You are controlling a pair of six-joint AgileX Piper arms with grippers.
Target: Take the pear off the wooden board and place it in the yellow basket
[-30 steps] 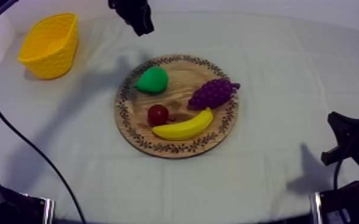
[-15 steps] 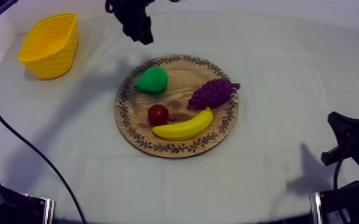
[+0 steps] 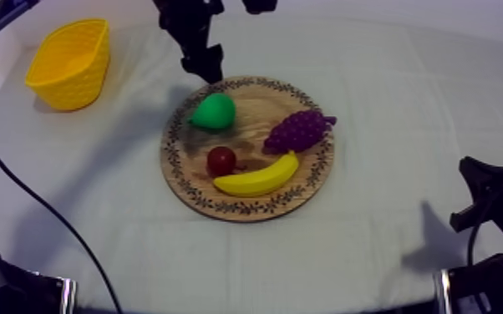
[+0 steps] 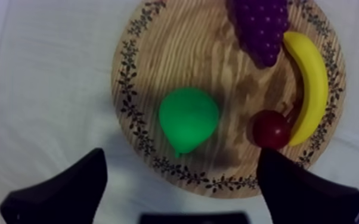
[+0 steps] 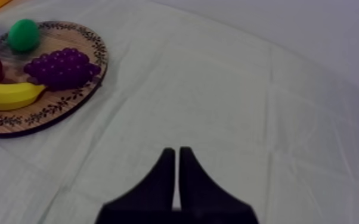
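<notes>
Two grippers are working over one table [image 3: 388, 100].

1. The left gripper [image 3: 208, 71] is hanging above the far rim of the board [image 3: 259, 125], just beside the pear [image 3: 214, 111]. In the left wrist view its two fingers [image 4: 68, 187] are standing wide apart with nothing between them, and the pear is lying below the gap.
2. The right gripper [image 5: 176, 156] is resting low at the right side, well apart from the board. Its two fingers are lying together as a narrow wedge and are holding nothing.

One round wooden board is carrying four toy fruits:
- One green pear is sitting on its far left part.
- One bunch of grapes [image 3: 298, 131] is on its right part.
- One banana [image 3: 257, 178] is on its near part.
- One small red fruit [image 3: 221, 159] is touching the banana.

One yellow basket [image 3: 71, 63] is standing at the far left, well apart from the board.
</notes>
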